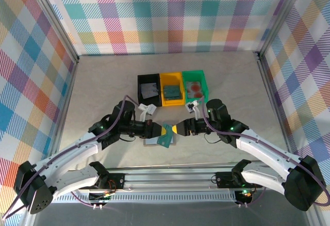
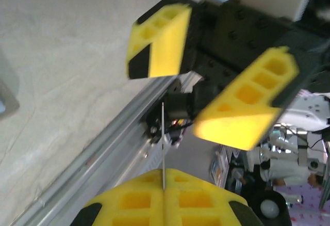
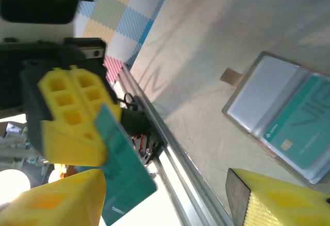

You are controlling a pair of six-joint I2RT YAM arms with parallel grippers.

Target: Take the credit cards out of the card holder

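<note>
My left gripper (image 1: 165, 131) is shut on the edge of a teal credit card (image 1: 166, 138), held above the table's front. In the left wrist view that card (image 2: 163, 143) shows edge-on as a thin line between the closed yellow pads (image 2: 139, 200). My right gripper (image 1: 174, 129) faces it tip to tip, jaws apart, touching nothing. From the right wrist the teal card (image 3: 124, 174) sticks out of the left gripper's fingers (image 3: 72, 117). The grey card holder (image 3: 263, 92) lies open on the table with another teal credit card (image 3: 304, 128) in its pocket.
Three trays stand behind the grippers: black (image 1: 142, 89) with a whitish card, yellow (image 1: 164, 81) with a teal card, green (image 1: 202, 81) with a reddish card. A metal rail (image 1: 170, 177) runs along the front edge. Plaid walls enclose the table.
</note>
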